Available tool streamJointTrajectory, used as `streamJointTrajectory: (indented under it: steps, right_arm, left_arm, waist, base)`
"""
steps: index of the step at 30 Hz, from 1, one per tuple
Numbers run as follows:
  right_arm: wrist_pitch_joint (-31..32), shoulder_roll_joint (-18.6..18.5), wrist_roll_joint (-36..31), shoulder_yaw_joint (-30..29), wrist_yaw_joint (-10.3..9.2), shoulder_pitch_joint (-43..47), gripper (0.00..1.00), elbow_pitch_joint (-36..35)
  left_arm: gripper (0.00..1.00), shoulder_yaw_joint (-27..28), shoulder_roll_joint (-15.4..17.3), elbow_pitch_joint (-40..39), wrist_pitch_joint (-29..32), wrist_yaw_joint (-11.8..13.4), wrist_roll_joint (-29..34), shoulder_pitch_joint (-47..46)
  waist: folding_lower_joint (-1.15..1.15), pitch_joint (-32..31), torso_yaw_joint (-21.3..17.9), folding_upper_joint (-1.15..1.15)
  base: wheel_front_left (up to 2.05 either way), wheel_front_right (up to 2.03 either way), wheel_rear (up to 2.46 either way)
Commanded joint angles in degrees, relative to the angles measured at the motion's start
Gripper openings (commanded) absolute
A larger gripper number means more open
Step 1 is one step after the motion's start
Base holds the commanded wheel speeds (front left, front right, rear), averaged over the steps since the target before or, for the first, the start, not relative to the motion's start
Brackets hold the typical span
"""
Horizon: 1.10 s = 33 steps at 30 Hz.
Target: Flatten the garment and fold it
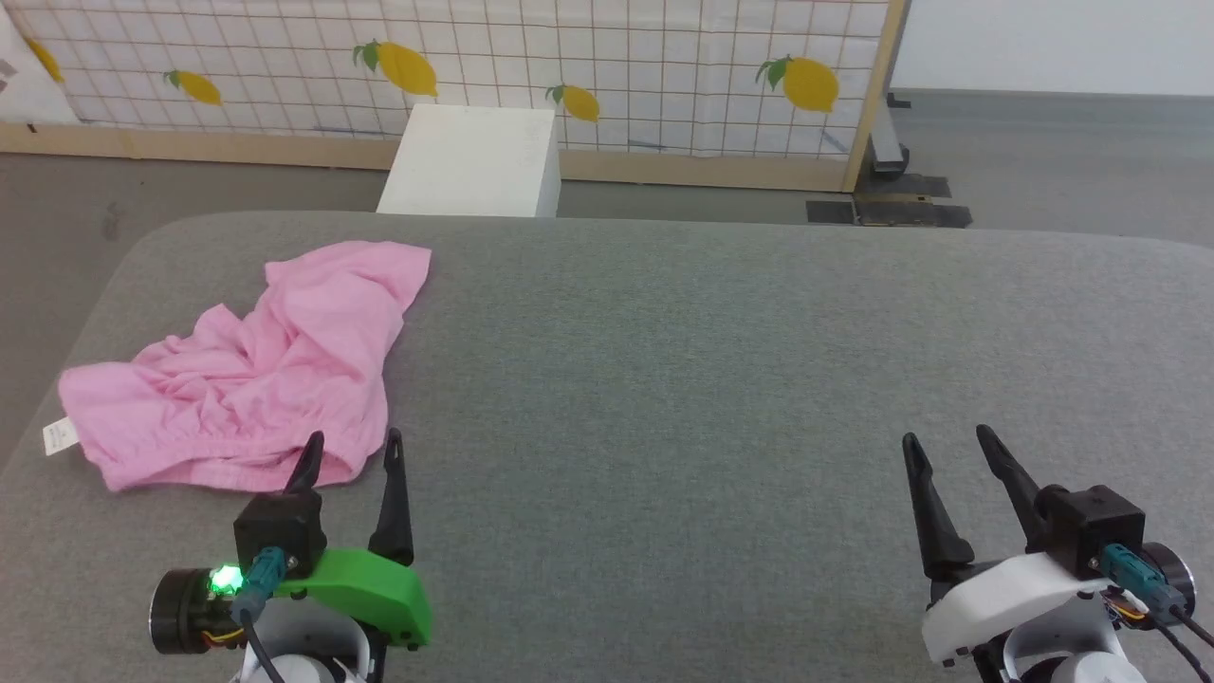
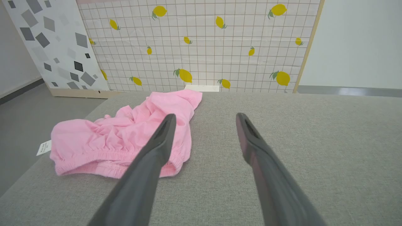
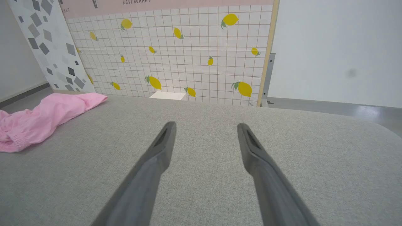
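One garment [image 1: 266, 379] just ahead of released left end effector [image 1: 354, 436], far from released right end effector [image 1: 947, 434]

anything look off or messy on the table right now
The light pink knit garment lies crumpled and wrinkled near the left edge of the grey fabric table, its small white tag poking out at the rim. Nothing looks spilled or damaged.

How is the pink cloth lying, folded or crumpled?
Crumpled, not folded. The cloth lies in a wrinkled heap on the table, its tag sticking out.
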Motion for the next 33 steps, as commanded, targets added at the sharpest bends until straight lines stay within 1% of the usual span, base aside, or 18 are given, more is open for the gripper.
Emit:
streamJointTrajectory:
  steps: [1, 33]
  right_arm:
    - [-0.77, 0.01, 0.76, -0.02, -0.03, 0.56, 1.00, 0.30]
    - [-4.57, 0.01, 4.91, 0.33, -0.05, 1.36, 1.00, 1.32]
  left_arm:
    - [1.00, 0.23, -0.09, 0.23, -0.63, 0.56, -0.62, 0.73]
    - [1.00, 0.56, -0.17, 1.66, -4.41, 1.67, -2.47, 1.72]
  waist:
    - [0.00, -0.11, 0.71, 0.00]
    - [0.00, -0.43, 11.48, 0.00]
  base:
    - [0.00, 0.00, 0.00]
    - [0.00, 0.00, 0.00]
